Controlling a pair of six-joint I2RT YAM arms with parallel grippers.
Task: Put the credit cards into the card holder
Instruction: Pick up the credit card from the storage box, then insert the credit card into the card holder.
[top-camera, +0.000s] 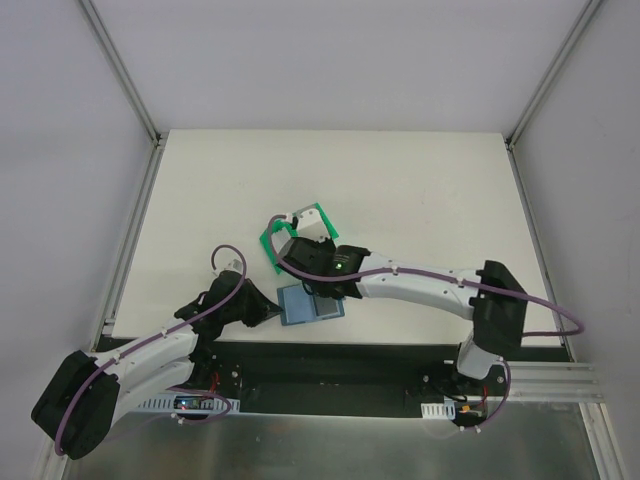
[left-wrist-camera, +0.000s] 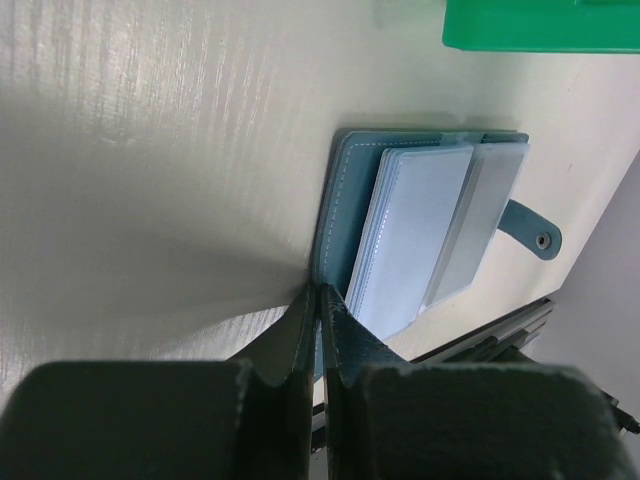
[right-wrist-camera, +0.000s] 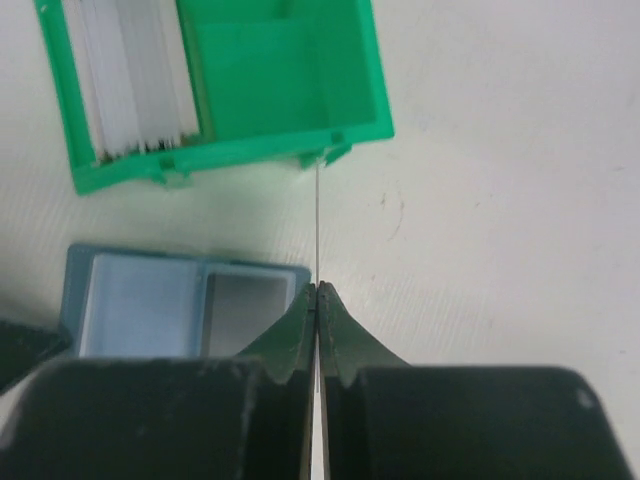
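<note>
Right end effector (right-wrist-camera: 318, 298) pinches one credit card (right-wrist-camera: 317, 225), unpocketed; left end effector (left-wrist-camera: 319, 295) clamps card holder (left-wrist-camera: 400, 230); more seemingly wait in bin (right-wrist-camera: 285, 75) ahead.

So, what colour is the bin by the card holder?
The bin is bright green, clearest in the right wrist view.

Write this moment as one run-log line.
left end effector: shut on card holder edge | right end effector: shut on card, edge-on | card holder: open

Overhead view looks down; both close wrist views share the card holder (left-wrist-camera: 430, 230)
</note>
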